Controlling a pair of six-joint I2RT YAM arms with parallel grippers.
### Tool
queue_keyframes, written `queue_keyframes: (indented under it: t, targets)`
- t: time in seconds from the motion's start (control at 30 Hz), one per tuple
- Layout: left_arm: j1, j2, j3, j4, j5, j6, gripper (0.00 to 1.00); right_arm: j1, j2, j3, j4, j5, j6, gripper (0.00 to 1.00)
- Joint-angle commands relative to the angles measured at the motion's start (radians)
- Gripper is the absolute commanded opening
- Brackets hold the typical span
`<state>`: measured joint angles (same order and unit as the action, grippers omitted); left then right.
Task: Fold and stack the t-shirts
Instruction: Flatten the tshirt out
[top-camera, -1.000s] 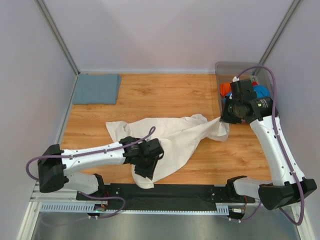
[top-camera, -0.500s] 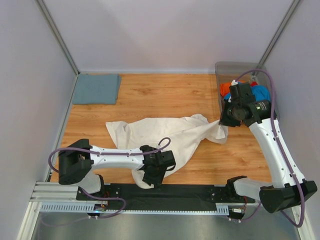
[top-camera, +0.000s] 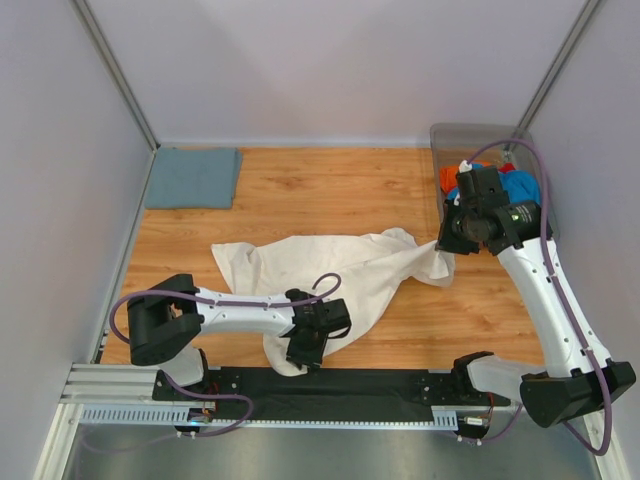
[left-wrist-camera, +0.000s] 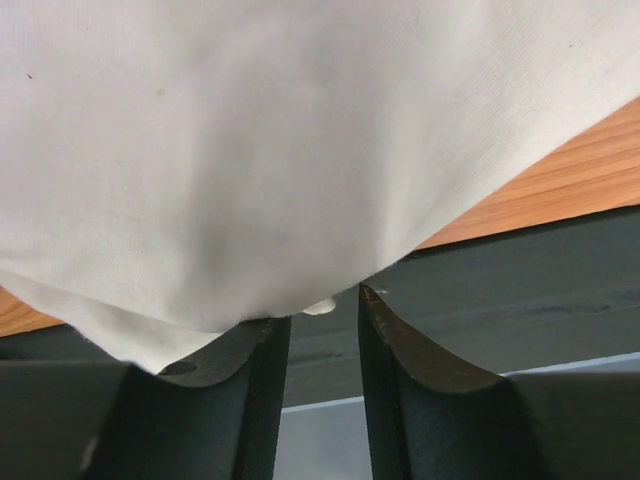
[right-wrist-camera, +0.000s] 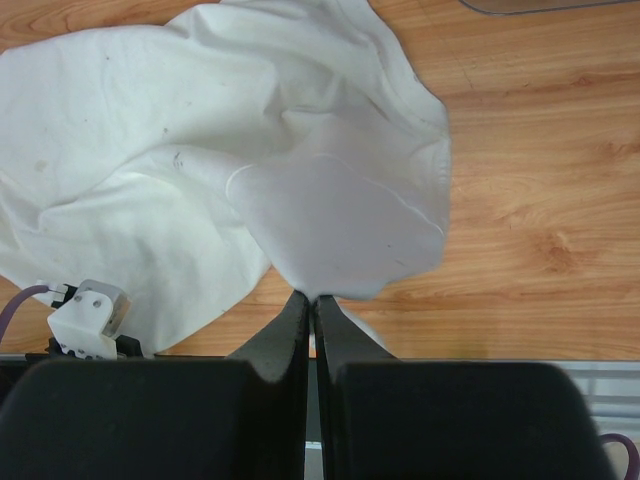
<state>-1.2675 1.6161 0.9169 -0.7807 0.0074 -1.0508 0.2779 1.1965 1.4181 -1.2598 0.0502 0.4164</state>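
Over the table (top-camera: 330, 190), from above, the left fingers (top-camera: 303, 352) have come down at the near hem of the cream-white t-shirt (top-camera: 320, 270). The right fingers (top-camera: 444, 243) still hold its right corner beside the clear bin (top-camera: 480, 133). Spreading looks underway, folding not begun. Inside the bin lie a bright blue t-shirt (top-camera: 522, 185) and an orange-red t-shirt (top-camera: 450, 178); a grey-blue t-shirt (top-camera: 192, 177) lies folded far left.

Left wrist view: fingers (left-wrist-camera: 400, 360) spread, hem draped over one, not pinched.

Right wrist view: fingers (right-wrist-camera: 285, 340) pressed together, pinching cloth.

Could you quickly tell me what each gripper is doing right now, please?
Left gripper: open, white shirt draped over one finger.
Right gripper: closed on that shirt's edge.
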Motion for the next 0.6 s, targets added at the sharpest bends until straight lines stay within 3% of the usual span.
queue_keyframes:
  t: [0.0, 0.3, 0.33, 0.4, 0.57]
  targets:
    - [0.005, 0.011, 0.008, 0.003, -0.037, -0.006, 0.39, 0.007, -0.014, 0.004, 0.034, -0.006, -0.021, 0.00]
    - [0.003, 0.033, -0.030, -0.006, -0.046, -0.025, 0.31, 0.007, -0.011, 0.005, 0.037, 0.003, -0.024, 0.00]
    - [0.000, 0.033, -0.033, -0.009, -0.047, -0.028, 0.26, 0.007, -0.009, 0.005, 0.037, 0.002, -0.022, 0.00]
    - [-0.007, 0.033, -0.049, -0.014, -0.055, -0.040, 0.05, 0.009, -0.011, 0.002, 0.039, 0.005, -0.021, 0.00]
    - [-0.027, 0.047, -0.058, -0.008, -0.093, -0.041, 0.10, 0.007, -0.008, -0.005, 0.049, 0.010, -0.019, 0.00]
